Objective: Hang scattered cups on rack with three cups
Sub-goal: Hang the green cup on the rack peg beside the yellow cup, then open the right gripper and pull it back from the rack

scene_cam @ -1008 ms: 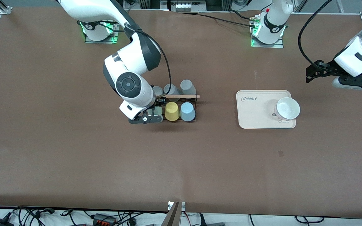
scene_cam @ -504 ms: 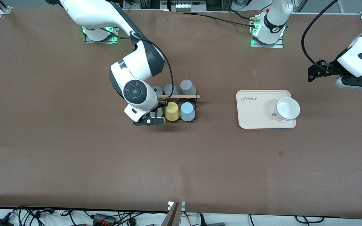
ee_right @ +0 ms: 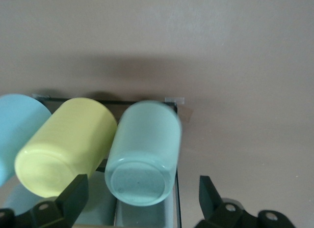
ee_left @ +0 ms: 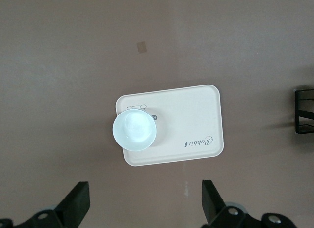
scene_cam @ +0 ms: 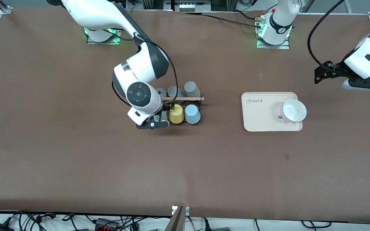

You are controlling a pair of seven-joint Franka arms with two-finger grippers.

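Sitting upside down on the black wire rack, one pale mint plastic cup joins one yellow cup, one light blue cup and three grey cups; the right hand hovers wide open over the mint cup, while the left hand waits wide open over the table.

Brown table, cables along edge

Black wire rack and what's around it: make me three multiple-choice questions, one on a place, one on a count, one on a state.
1. The white round bowl sits: A on the cream rectangular tray; B in a drawer; C on a shelf.
2. Small grey tapered cups on the black wire rack: A one; B three; C five.
3. The right gripper is: A shut on a spoon; B open around the pale mint plastic cup; C shut, empty.
A, it rests there; B, three show; B, fingers apart flank it. Left gripper waits open over the table.
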